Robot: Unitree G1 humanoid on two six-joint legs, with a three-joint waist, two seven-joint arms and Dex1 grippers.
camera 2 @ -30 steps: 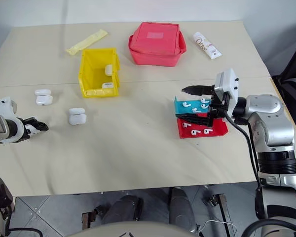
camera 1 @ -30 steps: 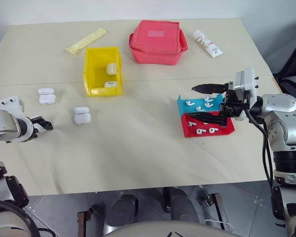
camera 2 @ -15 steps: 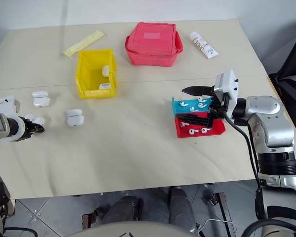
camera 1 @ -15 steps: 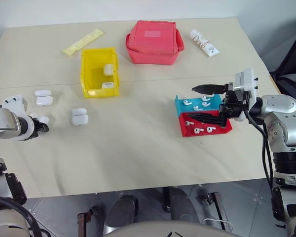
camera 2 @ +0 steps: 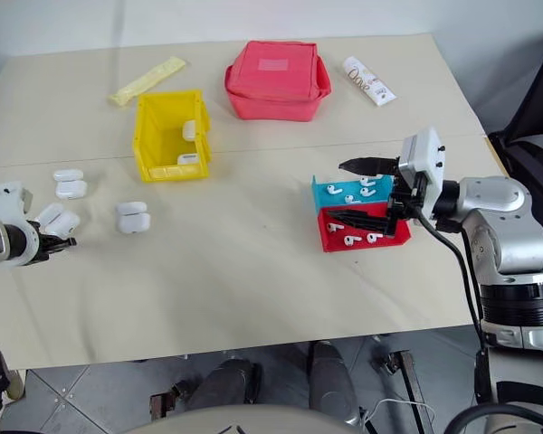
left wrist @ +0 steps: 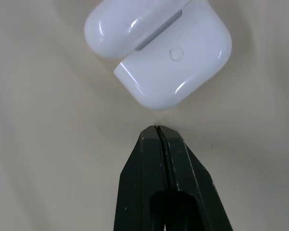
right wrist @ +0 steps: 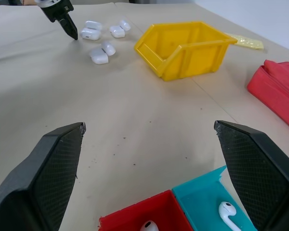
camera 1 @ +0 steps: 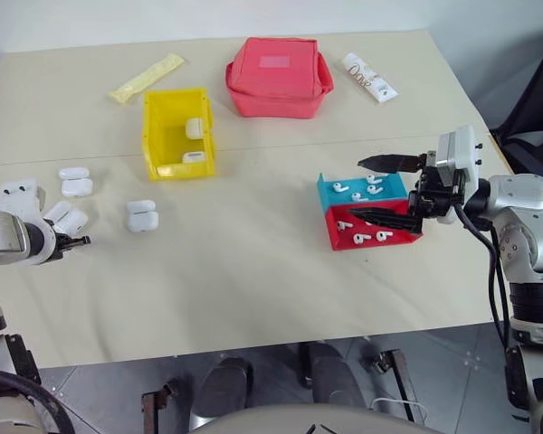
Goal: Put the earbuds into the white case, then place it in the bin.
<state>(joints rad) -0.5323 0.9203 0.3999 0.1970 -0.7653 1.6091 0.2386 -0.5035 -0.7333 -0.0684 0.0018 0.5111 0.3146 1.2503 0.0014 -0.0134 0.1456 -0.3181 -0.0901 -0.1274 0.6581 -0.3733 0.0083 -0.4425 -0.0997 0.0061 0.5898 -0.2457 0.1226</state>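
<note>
Bench [camera 1: 253, 271], beige | bin [camera 1: 176, 131], yellow, at far left-centre, two white cases inside | right end effector [camera 1: 380, 190], fingers wide apart, above the blue and red trays [camera 1: 366, 212] holding the earbuds [camera 1: 362, 237] | left end effector [left wrist: 156, 130], fingers pressed together, empty, tip just beside the white case [left wrist: 159, 53], lid open, on the bench.

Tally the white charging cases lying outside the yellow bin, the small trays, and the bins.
Bright yellow plastic bin: 1
Glossy white rounded charging cases outside it: 3
Small plastic trays, blue and red: 2
Total: 6
</note>
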